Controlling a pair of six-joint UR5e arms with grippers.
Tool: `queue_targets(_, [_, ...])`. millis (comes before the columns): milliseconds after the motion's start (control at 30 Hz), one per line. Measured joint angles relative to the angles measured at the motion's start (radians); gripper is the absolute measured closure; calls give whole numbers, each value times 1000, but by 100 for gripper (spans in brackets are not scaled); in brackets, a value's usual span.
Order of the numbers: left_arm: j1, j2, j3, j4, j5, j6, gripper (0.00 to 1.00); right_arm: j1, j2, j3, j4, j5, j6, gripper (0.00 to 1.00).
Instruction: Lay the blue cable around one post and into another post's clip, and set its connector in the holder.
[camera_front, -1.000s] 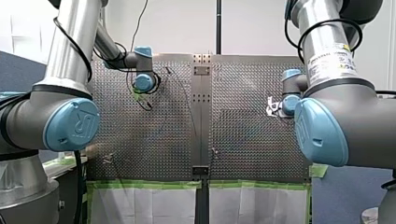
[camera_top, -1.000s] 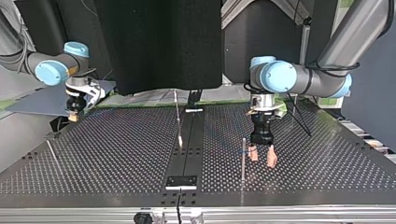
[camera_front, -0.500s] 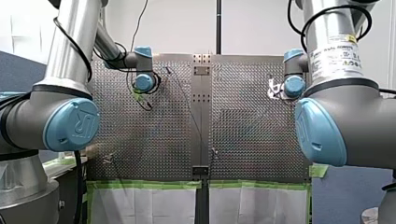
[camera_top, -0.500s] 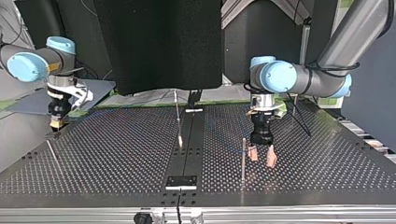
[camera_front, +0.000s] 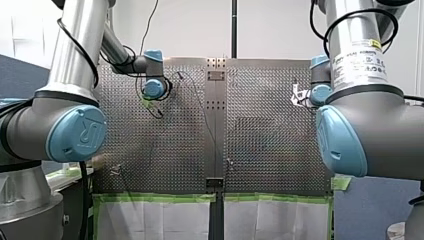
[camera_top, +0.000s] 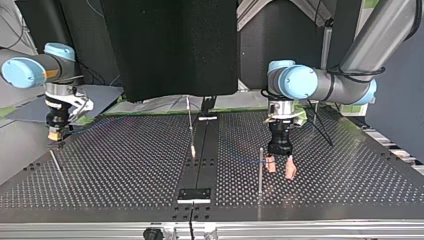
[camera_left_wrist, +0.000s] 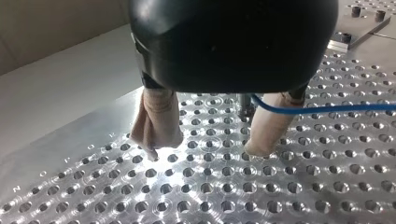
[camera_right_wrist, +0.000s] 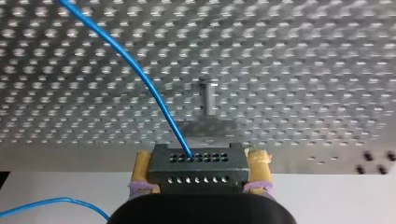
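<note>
My right claw (camera_right_wrist: 201, 159) pinches the connector (camera_right_wrist: 198, 171) of the blue cable (camera_right_wrist: 140, 77); my left claw (camera_left_wrist: 205, 149) hangs spread above the worktop (camera_left_wrist: 233, 196).

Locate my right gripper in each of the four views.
Front view: my right gripper hangs over the table at the view's right.
Top view: the right gripper is at the view's far left, low over the table's edge.
Left wrist view: not in it.
Right wrist view: the right gripper has its yellow pads shut on the black connector.
Shared landmark: the perforated table.
</note>
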Motion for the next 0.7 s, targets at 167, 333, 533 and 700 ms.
queue_targets(167, [-1,0,0,0,1,1,2,-15,14,-6,-22,-4,6,82])
queue_targets(333, [-1,0,0,0,1,1,2,-33,15,-29,-10,-34,7,82])
queue_targets(533, [-1,0,0,0,2,4,2,-47,15,-36,-2,-90,34,82])
queue_targets(700, [-3,0,0,-2,2,12,2,-55,16,-37,-20,-137,49,82])
